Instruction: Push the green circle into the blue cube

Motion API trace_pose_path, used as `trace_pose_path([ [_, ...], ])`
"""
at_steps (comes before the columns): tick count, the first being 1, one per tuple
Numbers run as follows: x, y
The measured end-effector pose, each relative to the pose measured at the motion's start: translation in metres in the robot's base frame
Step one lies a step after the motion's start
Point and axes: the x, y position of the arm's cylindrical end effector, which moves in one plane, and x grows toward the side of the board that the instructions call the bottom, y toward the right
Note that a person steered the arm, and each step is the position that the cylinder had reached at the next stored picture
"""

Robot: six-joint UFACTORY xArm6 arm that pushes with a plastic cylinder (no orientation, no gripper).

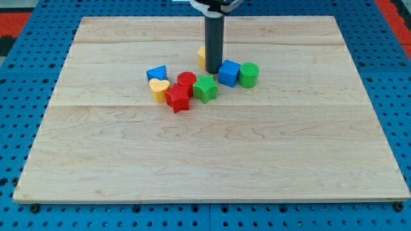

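The green circle (248, 74) stands on the wooden board, touching the right side of the blue cube (228, 72). My rod comes down from the view's top, and my tip (213, 70) rests on the board just left of the blue cube, close to or touching it. The rod partly hides a yellow block (201, 57) behind it.
A green star (205, 88) lies just below-left of the blue cube. A red circle (187, 80), a red star (178, 98), a yellow heart (159, 89) and a blue block (157, 73) cluster to the left. The board (205, 154) sits on a blue pegboard.
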Motion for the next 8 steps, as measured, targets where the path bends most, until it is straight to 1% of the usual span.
trace_pose_path([
  [1, -0.002, -0.003],
  [2, 0.014, 0.026],
  [3, 0.032, 0.037],
  [4, 0.015, 0.023],
  [5, 0.000, 0.046],
  [6, 0.018, 0.090],
  [7, 0.046, 0.091],
  [8, 0.073, 0.109],
])
